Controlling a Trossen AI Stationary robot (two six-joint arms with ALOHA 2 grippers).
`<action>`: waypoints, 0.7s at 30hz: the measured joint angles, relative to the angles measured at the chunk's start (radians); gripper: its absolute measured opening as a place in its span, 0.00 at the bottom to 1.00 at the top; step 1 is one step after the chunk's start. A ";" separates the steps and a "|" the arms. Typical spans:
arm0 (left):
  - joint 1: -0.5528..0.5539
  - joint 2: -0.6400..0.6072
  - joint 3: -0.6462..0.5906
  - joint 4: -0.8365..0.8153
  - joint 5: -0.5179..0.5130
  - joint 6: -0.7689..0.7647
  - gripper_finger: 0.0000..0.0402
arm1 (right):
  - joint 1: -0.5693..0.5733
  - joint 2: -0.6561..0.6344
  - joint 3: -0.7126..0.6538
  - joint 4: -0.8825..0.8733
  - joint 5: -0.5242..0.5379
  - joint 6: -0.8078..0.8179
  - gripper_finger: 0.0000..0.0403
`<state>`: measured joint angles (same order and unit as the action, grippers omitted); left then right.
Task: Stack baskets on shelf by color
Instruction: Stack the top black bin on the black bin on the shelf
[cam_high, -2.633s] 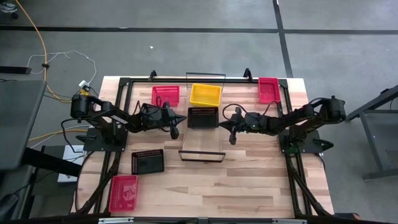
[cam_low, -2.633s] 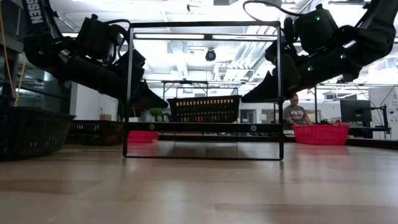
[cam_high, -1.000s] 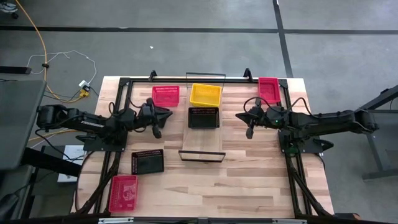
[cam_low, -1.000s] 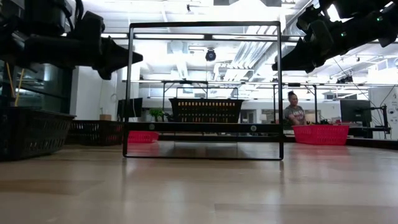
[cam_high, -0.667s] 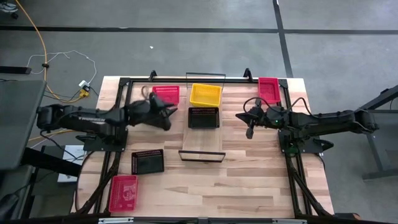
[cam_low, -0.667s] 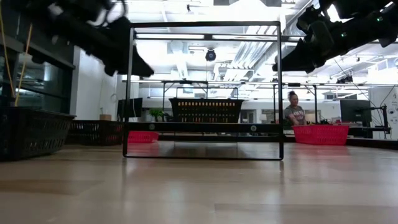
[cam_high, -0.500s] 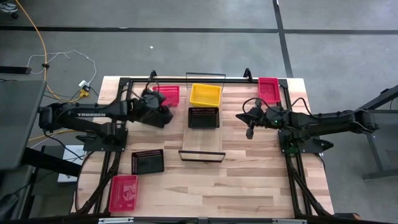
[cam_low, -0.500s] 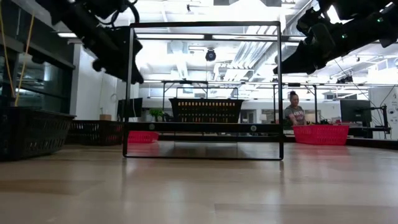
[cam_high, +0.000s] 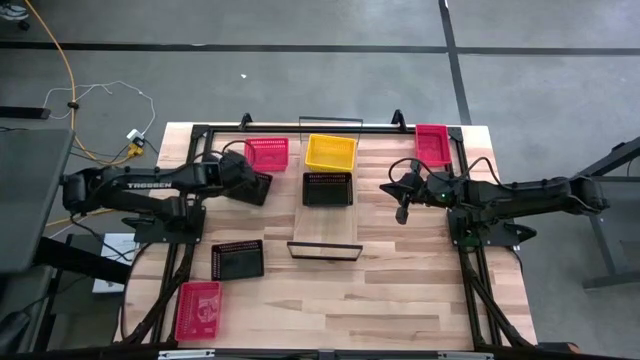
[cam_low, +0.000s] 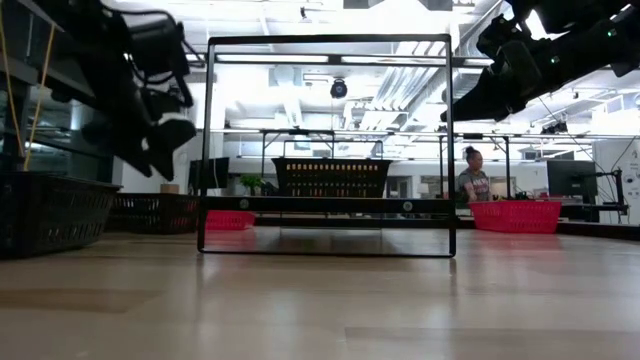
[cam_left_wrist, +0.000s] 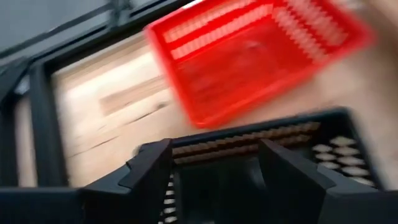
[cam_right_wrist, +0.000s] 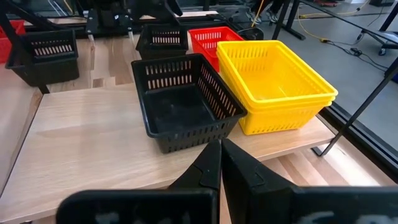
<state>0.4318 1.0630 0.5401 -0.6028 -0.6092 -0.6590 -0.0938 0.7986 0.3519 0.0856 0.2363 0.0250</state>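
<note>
Baskets: thin perforated plastic, probably light and slightly springy; a pinch on one rim wall looks best.
Left gripper (cam_left_wrist: 214, 150): fingers spread, empty, over the loose black basket (cam_left_wrist: 336, 152), just beside the red basket (cam_left_wrist: 249, 56).
Right gripper (cam_high: 400, 208): fingers pressed together, empty, beside the shelf (cam_high: 325, 228).
Shelf load: shelved black basket (cam_high: 326, 188) touching the yellow stack (cam_high: 331, 152).

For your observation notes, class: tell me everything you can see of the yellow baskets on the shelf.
The yellow baskets are shallow rectangular trays of bright, perforated plastic, with slotted walls and a thick rim. Stepped rims show several nested into one upright stack. It stands at one end of the shelf, close beside a black basket; whether they touch is unclear. A red basket lies beyond. No gripper touches the stack.
</note>
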 joint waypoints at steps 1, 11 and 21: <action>0.021 0.000 -0.008 0.000 -0.001 -0.009 0.57 | 0.000 0.000 0.000 0.000 0.000 0.000 0.00; 0.185 0.000 -0.076 -0.004 0.018 -0.016 0.57 | 0.000 0.000 0.000 0.000 0.000 0.019 0.00; 0.218 0.000 -0.102 -0.008 0.135 -0.010 0.57 | 0.000 0.000 0.000 0.000 0.000 0.019 0.00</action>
<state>0.6498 1.0630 0.4381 -0.6108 -0.4742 -0.6692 -0.0937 0.7986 0.3519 0.0860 0.2365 0.0444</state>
